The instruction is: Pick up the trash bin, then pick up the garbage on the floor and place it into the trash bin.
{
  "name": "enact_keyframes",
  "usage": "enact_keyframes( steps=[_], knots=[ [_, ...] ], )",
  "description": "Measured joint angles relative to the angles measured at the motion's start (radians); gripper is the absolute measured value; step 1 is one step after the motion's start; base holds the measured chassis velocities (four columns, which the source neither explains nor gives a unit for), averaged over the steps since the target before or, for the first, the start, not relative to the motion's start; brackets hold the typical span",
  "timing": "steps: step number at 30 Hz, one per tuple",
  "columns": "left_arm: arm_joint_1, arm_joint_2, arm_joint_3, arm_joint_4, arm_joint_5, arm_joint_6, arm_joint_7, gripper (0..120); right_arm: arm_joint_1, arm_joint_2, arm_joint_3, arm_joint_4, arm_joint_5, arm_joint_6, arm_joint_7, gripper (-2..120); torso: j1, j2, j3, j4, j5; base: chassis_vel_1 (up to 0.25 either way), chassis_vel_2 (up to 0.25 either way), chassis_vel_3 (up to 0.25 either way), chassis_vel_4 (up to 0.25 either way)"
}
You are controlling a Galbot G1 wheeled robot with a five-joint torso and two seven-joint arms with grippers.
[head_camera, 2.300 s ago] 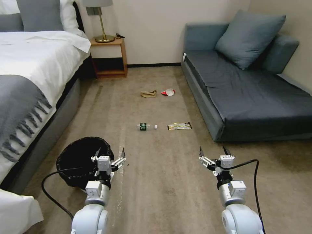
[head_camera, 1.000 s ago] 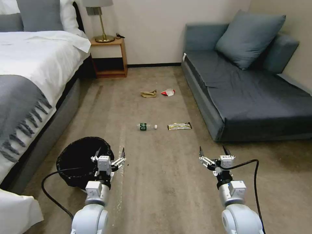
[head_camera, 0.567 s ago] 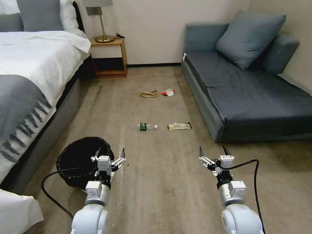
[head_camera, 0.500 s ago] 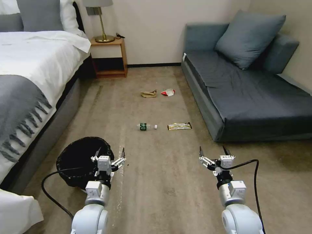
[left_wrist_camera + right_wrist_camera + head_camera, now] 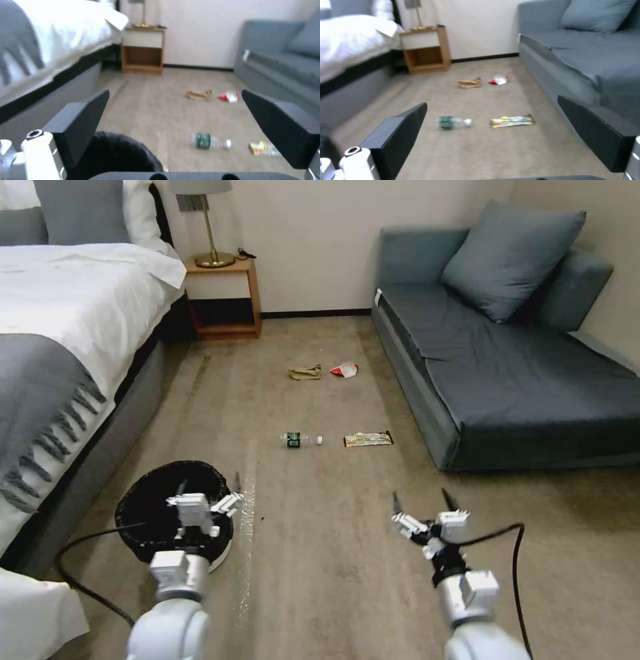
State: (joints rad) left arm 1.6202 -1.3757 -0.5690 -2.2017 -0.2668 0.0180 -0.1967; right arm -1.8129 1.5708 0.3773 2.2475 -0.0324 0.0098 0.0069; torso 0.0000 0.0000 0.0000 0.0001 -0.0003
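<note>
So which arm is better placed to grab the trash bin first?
Probably the left. The left gripper hangs open right over the trash bin beside the bed, while the right gripper, also open, hangs over bare floor well to the bin's right.

Left gripper (image 5: 208,488) shifted over trash bin (image 5: 143,507); right gripper (image 5: 421,502) lower.
</note>
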Motion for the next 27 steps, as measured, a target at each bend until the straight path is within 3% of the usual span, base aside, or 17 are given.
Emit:
enact_keyframes(
  steps=[2,5,6,27],
  knots=[
    [0.020,0.036,-0.006,-0.062,-0.078,0.005,-0.057,99,-0.085,0.023,-0.055,0.080,-0.011,0.004,0.002,100,0.000,0.000,0.000,-0.0002,0.0002,0.000,0.000,0.000,0.000],
    [0.025,0.031,0.014,-0.102,-0.092,0.001,-0.056,99,-0.104,0.016,-0.038,0.100,-0.027,0.004,-0.025,100,0.000,0.000,0.000,0.0000,-0.0008,0.000,0.000,0.000,0.000],
    [0.025,0.028,0.021,-0.110,-0.091,-0.004,-0.054,98,-0.106,0.009,-0.017,0.102,-0.032,0.005,-0.037,100,0.000,0.000,0.000,-0.0001,0.0010,0.000,0.000,0.000,0.000],
    [0.018,0.079,0.005,0.025,-0.082,-0.075,-0.044,97,-0.061,0.009,0.038,-0.015,-0.023,0.090,-0.036,100,0.000,0.000,0.000,-0.0001,0.0003,0.000,0.000,0.000,0.000]
  ],
)
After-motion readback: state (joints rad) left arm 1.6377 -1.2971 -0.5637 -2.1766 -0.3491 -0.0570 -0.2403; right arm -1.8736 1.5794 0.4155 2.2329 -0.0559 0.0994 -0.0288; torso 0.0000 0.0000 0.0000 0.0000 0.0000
